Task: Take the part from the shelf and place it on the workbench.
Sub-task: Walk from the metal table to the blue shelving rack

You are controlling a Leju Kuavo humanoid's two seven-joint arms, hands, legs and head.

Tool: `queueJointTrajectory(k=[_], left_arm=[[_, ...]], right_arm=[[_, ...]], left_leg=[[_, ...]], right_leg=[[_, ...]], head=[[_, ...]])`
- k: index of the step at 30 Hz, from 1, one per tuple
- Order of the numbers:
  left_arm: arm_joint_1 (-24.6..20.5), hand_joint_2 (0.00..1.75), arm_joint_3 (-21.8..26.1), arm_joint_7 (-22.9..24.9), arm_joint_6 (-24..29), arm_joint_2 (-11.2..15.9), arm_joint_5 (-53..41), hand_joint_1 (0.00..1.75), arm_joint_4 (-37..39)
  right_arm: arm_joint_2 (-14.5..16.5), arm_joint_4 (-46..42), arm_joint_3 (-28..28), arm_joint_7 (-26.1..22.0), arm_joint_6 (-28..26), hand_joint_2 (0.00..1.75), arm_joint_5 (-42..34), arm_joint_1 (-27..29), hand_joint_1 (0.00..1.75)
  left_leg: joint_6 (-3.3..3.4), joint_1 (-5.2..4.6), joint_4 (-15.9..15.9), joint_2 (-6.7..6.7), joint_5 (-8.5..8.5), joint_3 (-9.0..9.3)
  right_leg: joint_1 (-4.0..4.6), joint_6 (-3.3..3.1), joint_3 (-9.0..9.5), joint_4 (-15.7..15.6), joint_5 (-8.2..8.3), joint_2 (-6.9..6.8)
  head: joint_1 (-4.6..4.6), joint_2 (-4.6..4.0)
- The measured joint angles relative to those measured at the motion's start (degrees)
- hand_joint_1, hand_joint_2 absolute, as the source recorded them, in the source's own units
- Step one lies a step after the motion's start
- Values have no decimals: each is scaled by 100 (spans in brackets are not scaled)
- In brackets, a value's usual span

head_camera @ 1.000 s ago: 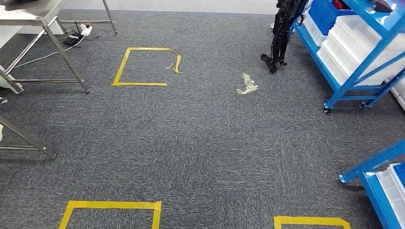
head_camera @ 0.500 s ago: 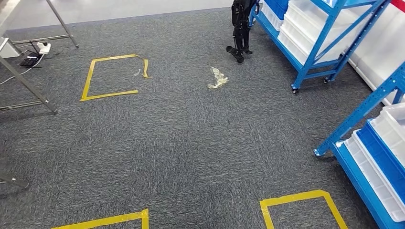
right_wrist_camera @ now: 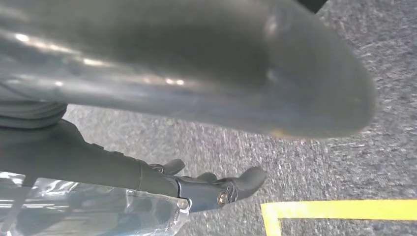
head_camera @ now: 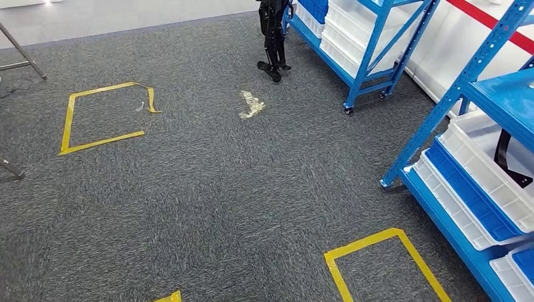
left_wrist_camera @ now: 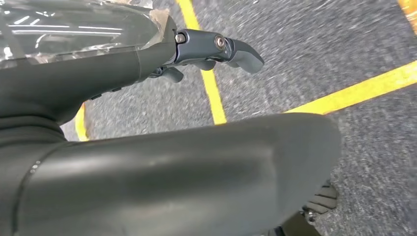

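The floor [head_camera: 220,195] is grey carpet with yellow tape squares on it, one far off on the left [head_camera: 66,123] and one close by [head_camera: 334,261] next to the near blue shelf [head_camera: 463,85]. On this shelf, low down, sit a white bin [head_camera: 478,154] and a blue tray [head_camera: 469,189] under it. Inside the white bin lies a thin black part [head_camera: 502,151]. It is long and flat like a strap. Its long side runs from the back of the bin to the front, and at the front end it bends off to the side, like the letter L. Some of it is hidden by the blue shelf board above. A second blue shelf [head_camera: 371,44] with white bins stands farther back, and a black thing with feet [head_camera: 272,44] stands at its end. A bit of crumpled clear plastic [head_camera: 251,104] lies on the carpet near it. A thin metal leg [head_camera: 28,56] shows at the far left. The left hand [left_wrist_camera: 147,64] hangs over the carpet and a yellow tape line, and its fingers [left_wrist_camera: 241,51] are stretched out and a little apart, holding nothing. The right hand [right_wrist_camera: 147,177] hangs over the carpet too, and its fingers [right_wrist_camera: 243,182] are also loose and apart with nothing in them. Both hands are well apart from the part.
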Motion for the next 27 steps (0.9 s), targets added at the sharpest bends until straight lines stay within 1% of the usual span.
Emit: queueJointTrajectory(k=[1, 2, 3, 4, 5, 6, 7, 8, 9, 10, 11, 12, 13, 14, 15, 16, 17, 18, 19, 20, 21, 22, 23, 24, 25, 26, 27], left_arm=[[6, 0, 1, -3, -2, 2, 3, 0, 0], [10, 0, 1, -4, -3, 4, 5, 0, 0], [11, 0, 2, -4, -4, 3, 8, 0, 0], [9, 0, 2, -3, -4, 2, 10, 0, 0], [7, 0, 2, 2, -4, -1, 10, 0, 0], [6, 0, 2, 8, -3, -3, 10, 0, 0], [7, 0, 2, 15, -2, -2, 9, 0, 0], [8, 0, 2, 25, 0, -1, 9, 0, 0], [7, 0, 2, 36, 5, 1, 8, 0, 0], [2, 0, 2, 51, 11, 1, 8, 0, 0], [-4, 0, 2, 66, 19, -5, 8, 0, 0], [-12, 0, 2, 80, 28, -13, 8, 0, 0], [-18, 0, 2, 91, 36, -19, 8, 0, 0], [-19, 0, 2, 99, 42, -27, 8, 0, 0], [-14, 0, 2, 107, 46, -32, 8, 0, 0], [-5, 0, 2, 113, 48, -37, 8, 0, 0], [8, 0, 2, 117, 49, -42, 8, 0, 0], [18, 0, 2, 119, 49, -45, 8, 0, 1], [24, 0, 2, 118, 48, -46, 8, 0, 1], [25, 0, 2, 118, 46, -48, 6, 0, 1], [24, 0, 2, 117, 44, -48, 4, 0, 1], [23, 0, 2, 116, 43, -46, 3, 0, 0], [22, 0, 2, 116, 40, -45, 1, 0, 0], [22, 0, 2, 115, 38, -44, 0, 0, 0], [21, 0, 2, 115, 36, -44, -1, 0, 0], [18, 0, 2, 113, 34, -44, -3, 0, 0], [13, 0, 1, 111, 33, -46, -5, 0, 0]], right_arm=[[3, 0, 0, 0, 0, 0, 2, -14, 0], [2, 0, 0, 0, 0, 0, 3, -21, 0], [-2, 0, 0, 1, 0, 0, 3, -16, 0], [-5, 0, -1, 1, 0, 0, 2, -9, 0], [-9, 0, -1, 2, 0, 0, -3, -4, 0], [-12, 0, -2, 2, 0, 0, -10, -7, 0], [-10, 0, -3, 3, 0, 0, -19, -21, 0], [-7, 0, -4, 7, 0, 0, -27, -36, 0], [-3, 0, -5, 12, 0, 0, -32, -46, 0], [0, 0, -6, 21, 0, 0, -35, -48, 0], [-3, 1, -7, 29, 0, 0, -36, -40, 0], [-4, 1, -8, 36, 0, 0, -37, -28, 0], [-10, 2, -8, 41, 1, 0, -37, -19, 0], [-14, 2, -9, 43, 2, 0, -35, -17, 0], [-16, 2, -9, 44, 5, 0, -33, -22, 0], [-15, 2, -9, 44, 9, 0, -30, -31, 0], [-11, 2, -9, 44, 13, 0, -29, -37, 0], [-7, 2, -9, 44, 16, 0, -28, -36, 0], [-4, 2, -10, 44, 17, 0, -30, -28, 0], [-5, 2, -11, 44, 17, 0, -31, -20, 0], [-6, 2, -12, 44, 17, 0, -32, -13, 0], [-6, 2, -13, 44, 17, 0, -34, -14, 0], [-5, 2, -13, 44, 17, 0, -36, -21, 0], [-3, 2, -13, 44, 17, 0, -37, -29, 0], [-3, 2, -14, 44, 17, 0, -39, -34, 0], [-3, 2, -14, 44, 16, 0, -41, -29, 0], [-7, 2, -15, 44, 16, 0, -42, -18, 0]], left_leg=[[11, -3, -1, 89, -1, -5], [14, -5, 0, 177, -5, -8], [12, -6, 0, 256, -10, -10], [7, -4, 1, 325, -16, -7], [-6, 0, 1, 388, -24, 1], [-27, 2, 3, 449, -38, 15], [-60, -14, 13, 507, -64, 26], [-96, -31, 15, 563, -92, 39], [-132, -49, 14, 619, -116, 56], [-164, -60, 5, 674, -136, 76], [-195, -46, -11, 725, -149, 104], [-231, -24, 2, 707, -178, 125], [-262, -1, 78, 607, -252, 111], [-285, 14, 255, 455, -382, 40], [-293, 22, 549, 279, -559, -93], [-288, 22, 917, 150, -748, -276], [-281, 21, 1269, 89, -890, -460], [-271, 21, 1508, 63, -947, -599], [-258, 21, 1555, 51, -888, -652], [-242, 24, 1393, 32, -725, -603], [-225, 32, 1078, -32, -505, -475], [-211, 44, 715, -168, -310, -322], [-206, 54, 416, -282, -174, -196], [-201, 53, 231, -369, -108, -120], [-191, 38, 157, -395, -101, -93], [-172, 12, 141, -332, -90, -86], [-130, 0, 120, -265, -68, -79]], right_leg=[[1, -1, -203, 413, -158, -97], [-5, 14, -377, 770, -272, -143], [-15, 47, -467, 960, -312, -167], [-29, 95, -436, 908, -264, -189], [-47, 150, -287, 634, -150, -228], [-61, 202, -58, 217, -9, -326], [-58, 230, 176, -194, 119, -467], [-51, 221, 348, -495, 211, -571], [-38, 192, 445, -661, 257, -639], [-18, 147, 465, -703, 271, -629], [-19, 98, 461, -705, 276, -552], [-32, 60, 464, -711, 280, -487], [-44, 23, 469, -719, 285, -423], [-60, -22, 474, -726, 296, -360], [-61, -60, 472, -729, 305, -299], [-45, -91, 465, -728, 309, -232], [-27, -115, 461, -727, 313, -159], [-11, -124, 460, -726, 313, -84], [0, -124, 463, -724, 312, -5], [5, -123, 470, -722, 313, 72], [5, -121, 478, -718, 313, 147], [8, -114, 480, -711, 314, 215], [24, -102, 471, -700, 314, 282], [30, -79, 456, -692, 320, 339], [35, -49, 432, -690, 328, 394], [28, -8, 399, -697, 340, 454], [13, 31, 372, -694, 349, 482]], head=[[12, 0], [15, 0], [16, 0], [17, 0], [18, 0], [19, 0], [25, 0], [22, 0], [6, 0], [-6, 0], [-26, 0], [-38, 0], [-39, 0], [-44, 0], [-48, 0], [-48, 0], [-48, 0], [-49, 0], [-48, 0], [-48, 0], [-49, 0], [-48, 0], [-46, 0], [-43, 0], [-40, 0], [-39, 0], [-37, 0]])
